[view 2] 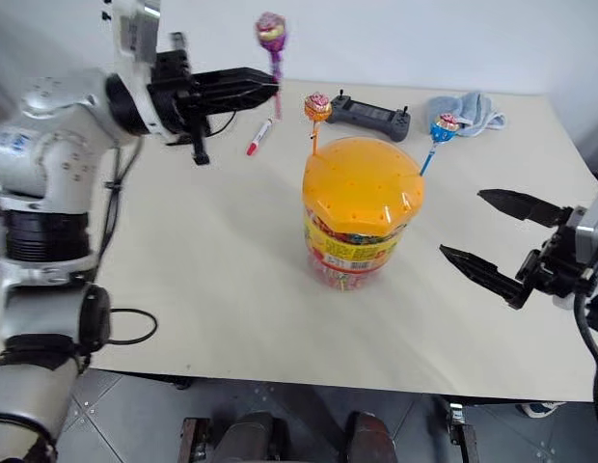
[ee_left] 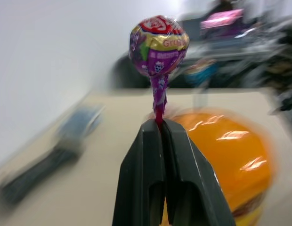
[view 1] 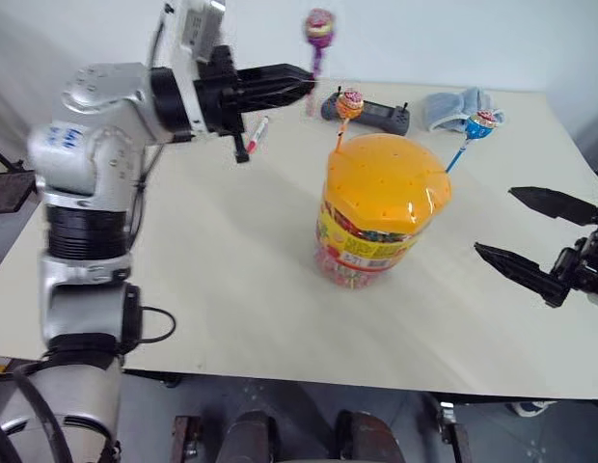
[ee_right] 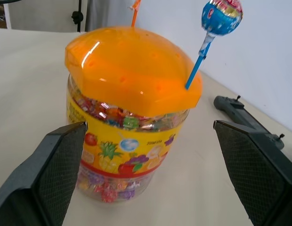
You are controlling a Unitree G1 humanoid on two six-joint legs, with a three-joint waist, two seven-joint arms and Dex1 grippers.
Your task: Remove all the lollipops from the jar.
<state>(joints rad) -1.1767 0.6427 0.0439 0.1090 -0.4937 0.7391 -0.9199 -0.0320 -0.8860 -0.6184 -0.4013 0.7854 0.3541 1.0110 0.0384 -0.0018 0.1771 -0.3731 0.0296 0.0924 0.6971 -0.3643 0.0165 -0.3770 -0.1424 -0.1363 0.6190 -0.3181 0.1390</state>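
The left gripper [view 1: 309, 85] is clamped on the purple lollipop [view 1: 319, 28], stick upright, clear of the jar [view 1: 381, 207]. The right gripper [view 1: 509, 227] stands wide open nearer the blue lollipop [view 1: 482, 123], whose stick slants up from the lid just beyond its jaws; the orange lollipop [view 1: 349, 104] is farther.

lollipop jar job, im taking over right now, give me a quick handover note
Left gripper: shut on the stick of the purple lollipop, held up in the air behind the jar, clear of the lid.
Right gripper: open and empty, level with the jar on its right side, not touching it.
Jar: upright mid-table, orange lid on.
Orange lollipop and blue lollipop: both stuck upright in holes in the lid.
Done: purple one is out.
Left: set the purple one down, then pull the orange and blue ones.
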